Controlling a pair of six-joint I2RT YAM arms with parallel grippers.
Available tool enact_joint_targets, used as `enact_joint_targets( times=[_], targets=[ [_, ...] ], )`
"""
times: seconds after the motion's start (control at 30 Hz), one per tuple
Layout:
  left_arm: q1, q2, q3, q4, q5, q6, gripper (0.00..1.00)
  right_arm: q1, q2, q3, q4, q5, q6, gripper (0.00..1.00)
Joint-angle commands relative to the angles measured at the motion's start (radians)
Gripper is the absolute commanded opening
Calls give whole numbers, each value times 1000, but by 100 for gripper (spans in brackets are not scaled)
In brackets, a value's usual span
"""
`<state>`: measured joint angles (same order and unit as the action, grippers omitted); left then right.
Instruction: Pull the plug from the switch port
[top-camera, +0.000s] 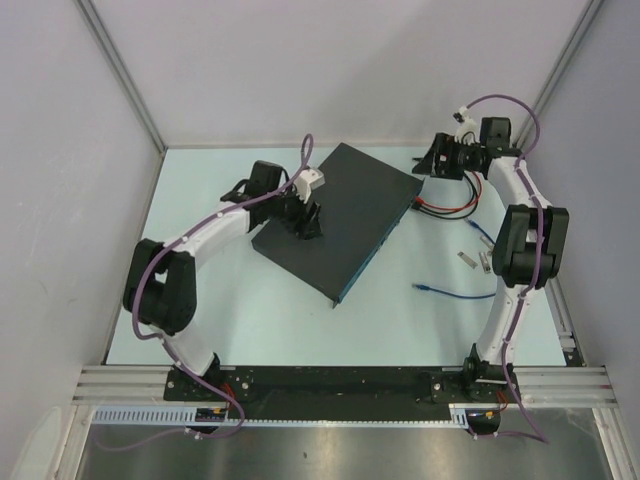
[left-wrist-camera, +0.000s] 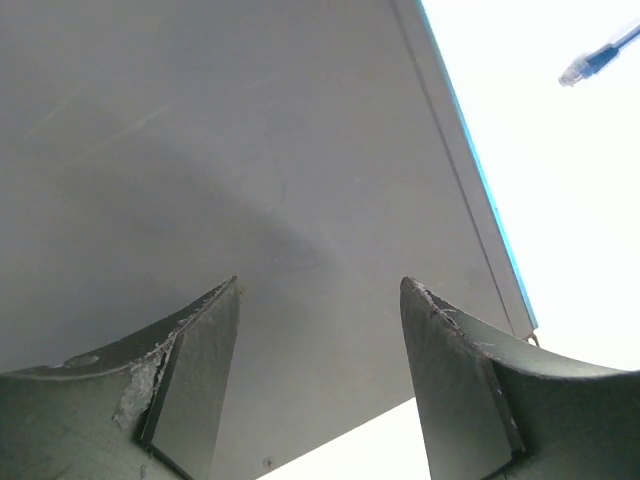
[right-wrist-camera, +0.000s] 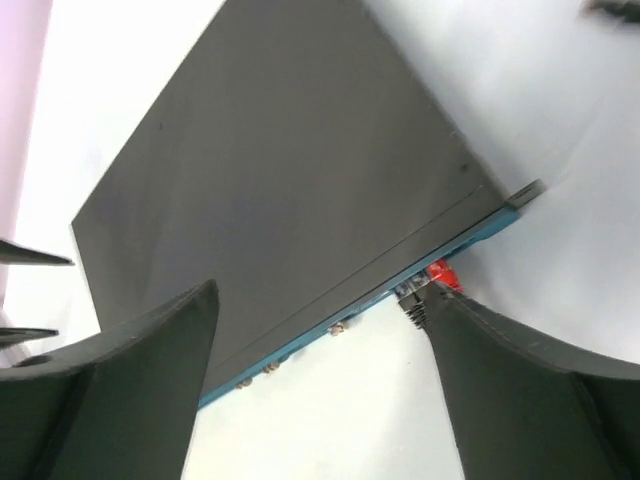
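One blue cable (top-camera: 450, 293) beside the switch (top-camera: 340, 215)

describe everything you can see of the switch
The switch is a large, flat, dark-grey rectangular box, matte and metal-looking, lying flat and turned diagonally on the pale table. One long edge is a thin bluish face with small ports; a red plug and a dark plug beside it sit there near a corner. The open left claw is over its top; contact is unclear.
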<state>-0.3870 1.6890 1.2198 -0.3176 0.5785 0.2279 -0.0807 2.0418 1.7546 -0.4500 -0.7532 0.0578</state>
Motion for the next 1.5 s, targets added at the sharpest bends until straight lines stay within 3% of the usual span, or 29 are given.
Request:
enact_joint_targets(
  times=[0.0, 0.1, 0.13, 0.33, 0.67, 0.9, 1.13, 1.47],
  targets=[
    [-16, 87, 174, -148, 15, 115, 70, -53, 98, 36, 16, -149, 94, 69],
    [-6, 130, 256, -270, -31, 198, 70, -93, 142, -1, 132, -254, 126, 51],
    [-4, 132, 259, -279, -61, 215, 70, -97, 152, 3, 125, -268, 85, 49],
    [17, 198, 306, -313, -117, 217, 70, -106, 207, -15, 200, -319, 100, 51],
    [10, 304, 360, -336, -155, 191, 70, -132, 273, -84, 286, -325, 111, 45],
    [13, 321, 389, -399, -172, 222, 70, -137, 348, -80, 495, -396, 284, 44],
    [13, 337, 411, -396, -193, 217, 70, -114, 393, -56, 516, -426, 315, 44],
    [11, 325, 383, -397, -216, 222, 70, -106, 443, -113, 743, -494, 530, 46]
  ],
)
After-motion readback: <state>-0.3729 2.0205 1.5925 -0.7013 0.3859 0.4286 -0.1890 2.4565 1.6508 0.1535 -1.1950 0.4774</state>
